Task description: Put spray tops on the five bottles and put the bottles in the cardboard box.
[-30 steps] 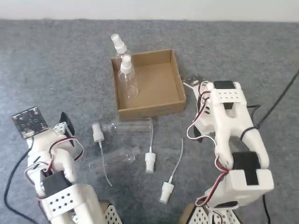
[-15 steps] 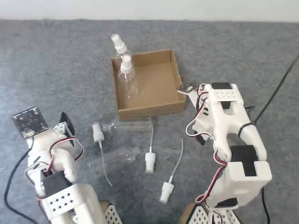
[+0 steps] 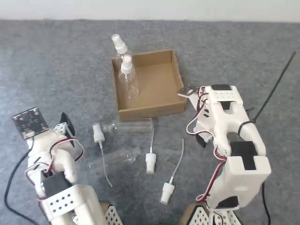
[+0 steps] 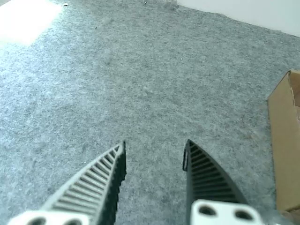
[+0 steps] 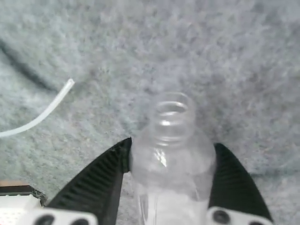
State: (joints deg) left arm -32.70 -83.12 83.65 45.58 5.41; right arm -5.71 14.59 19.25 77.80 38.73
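My right gripper (image 5: 168, 154) is part open around a clear bottle (image 5: 171, 140) with an open neck and no spray top, on the grey carpet. In the high view the right arm (image 3: 225, 117) sits just right of the cardboard box (image 3: 161, 107). Two capped bottles (image 3: 127, 77) stand at the box's left wall, one behind the other. Two uncapped bottles (image 3: 126, 127) (image 3: 115, 159) lie in front of the box. Loose spray tops (image 3: 98, 135) (image 3: 150, 162) (image 3: 167, 192) lie near them. My left gripper (image 4: 154, 150) is open over bare carpet at the near left.
The table is covered in grey carpet (image 3: 56, 70). A corner of the box (image 4: 286, 154) shows in the left wrist view. A thin tube end (image 5: 47, 110) lies on the carpet near the bottle between my right gripper's fingers. A black cable (image 3: 274, 91) runs off at the right.
The right arm has come down to the carpet and its gripper has opened wider. The left arm and the loose parts have not moved.
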